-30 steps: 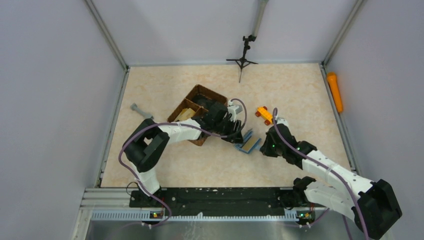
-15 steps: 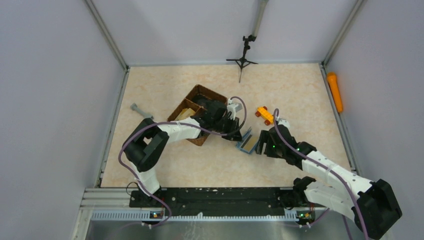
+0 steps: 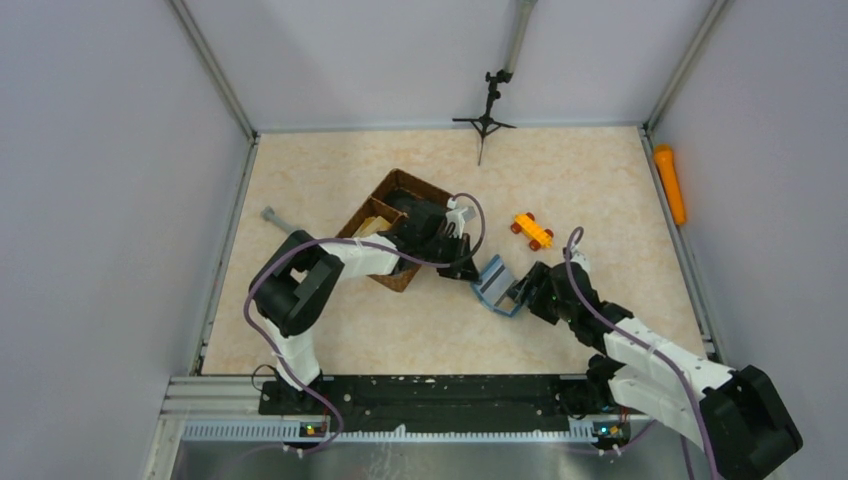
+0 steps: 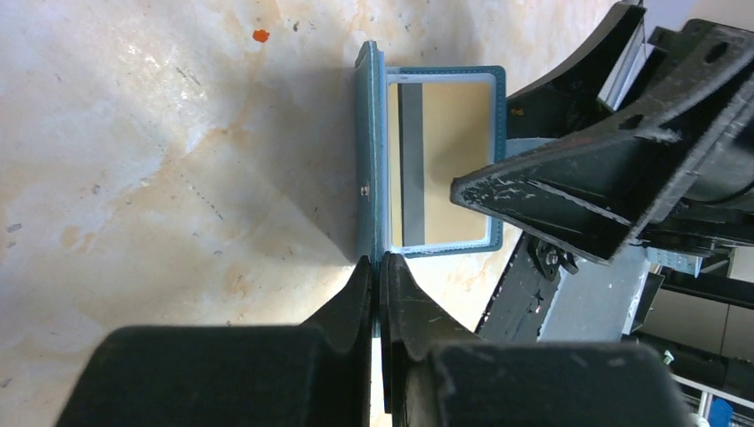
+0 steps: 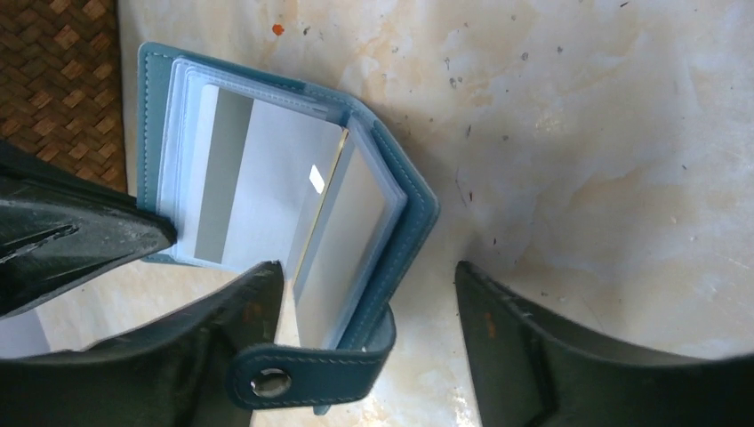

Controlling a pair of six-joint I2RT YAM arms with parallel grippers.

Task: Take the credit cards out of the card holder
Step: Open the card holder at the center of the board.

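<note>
Far left of the top view: a grey tool (image 3: 272, 216) close to the left edge of the table (image 3: 600, 170), well apart from everything else. Rightward, a woven basket (image 3: 385, 195), with the left arm reaching over its near-right corner. Left gripper (image 3: 468, 271) with fingers (image 4: 356, 302) pressed together, clamped on the teal cover edge of the card holder (image 3: 496, 284), just beside the basket at mid-frame. Holder open in a V; 1 tan card (image 4: 449, 160) with a grey stripe inside a clear sleeve. Right gripper (image 3: 523, 294) at the holder's right side, fingers (image 5: 525, 338) apart, straddling the snap strap (image 5: 302, 378). Bare marble right of and below the holder. Up and right, an orange toy car (image 3: 531, 230); far right, an orange cylinder (image 3: 670, 183) at the table's right edge.
</note>
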